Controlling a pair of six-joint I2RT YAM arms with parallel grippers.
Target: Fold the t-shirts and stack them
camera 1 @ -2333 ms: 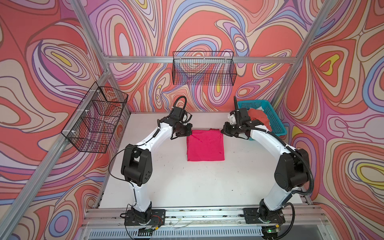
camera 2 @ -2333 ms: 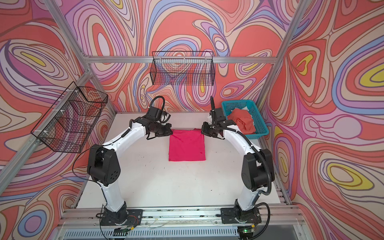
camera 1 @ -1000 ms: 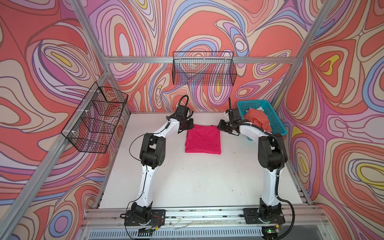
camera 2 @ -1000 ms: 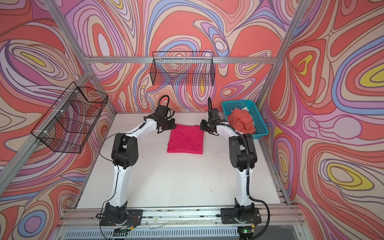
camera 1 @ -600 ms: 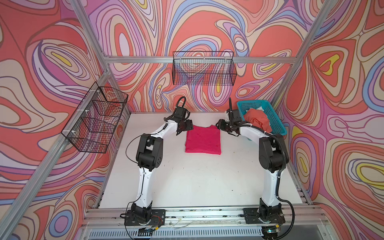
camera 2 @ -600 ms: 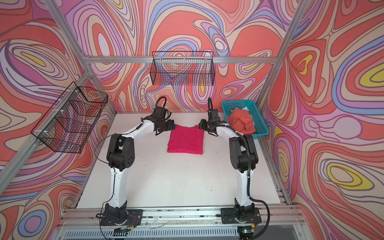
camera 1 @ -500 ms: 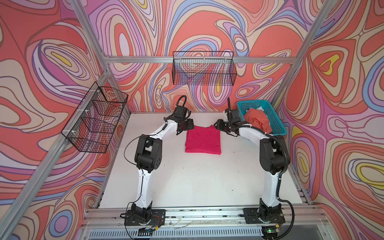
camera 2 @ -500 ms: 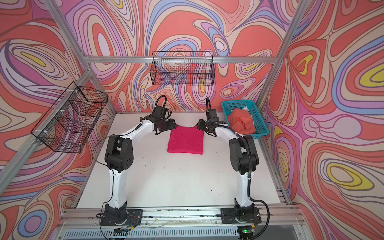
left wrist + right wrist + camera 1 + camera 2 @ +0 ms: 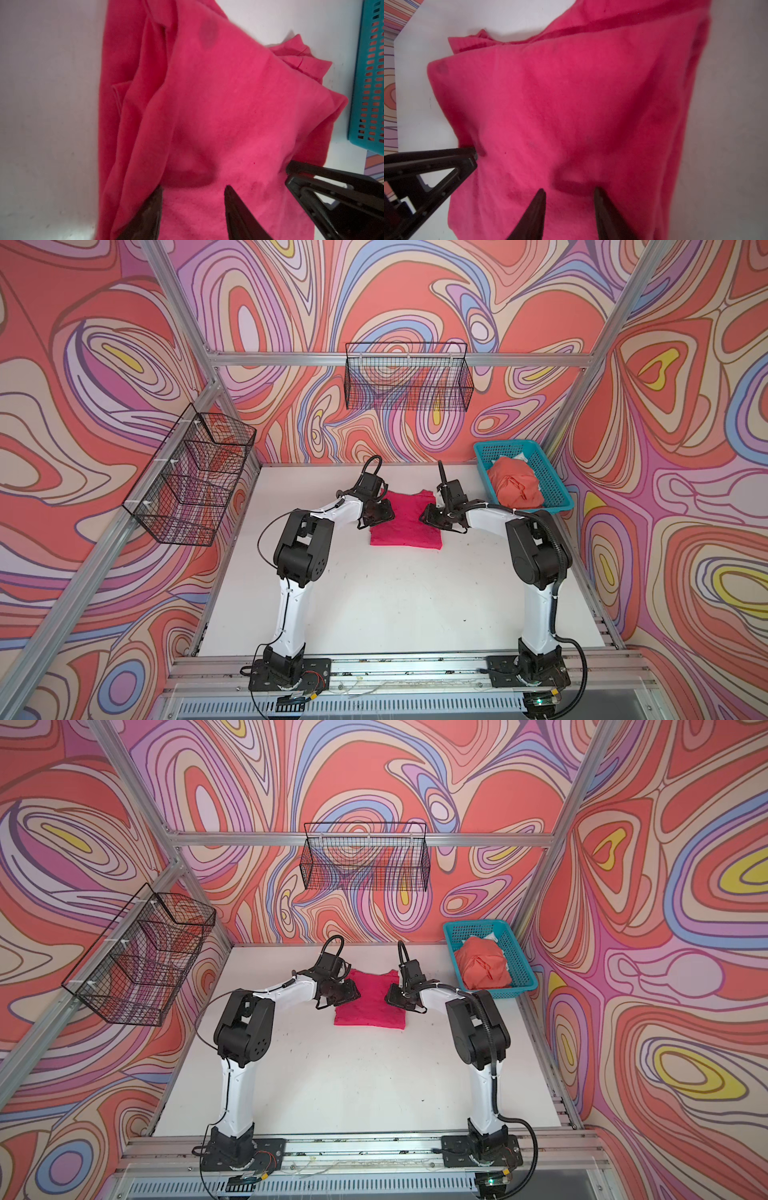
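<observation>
Left wrist view: the magenta-pink t-shirt (image 9: 218,99) lies folded in several layers on the white counter (image 9: 45,104). Its top layer is rumpled, with a small pucker just ahead of the left jaws. These stand spread, cloth showing in the gap between their fingertips (image 9: 149,212); nothing is pinched.

Right wrist view: the right jaws are likewise spread over the same shirt, fingertips (image 9: 604,218) apart, a raised wrinkle just ahead of them. Whether either pair's tips press the cloth cannot be told.

In both top views the shirt is a rough rectangle at the rear middle of the counter, between the two arms. The left jaws are over its left edge and the right jaws over its right edge.

In the teal basket (image 9: 555,489) at the counter's rear right corner sits the orange-coral t-shirt (image 9: 514,489), bunched and unfolded, apart from the pink shirt.

One black wire basket (image 9: 407,381) hangs on the back wall and a wire rack (image 9: 191,485) on the left wall.
</observation>
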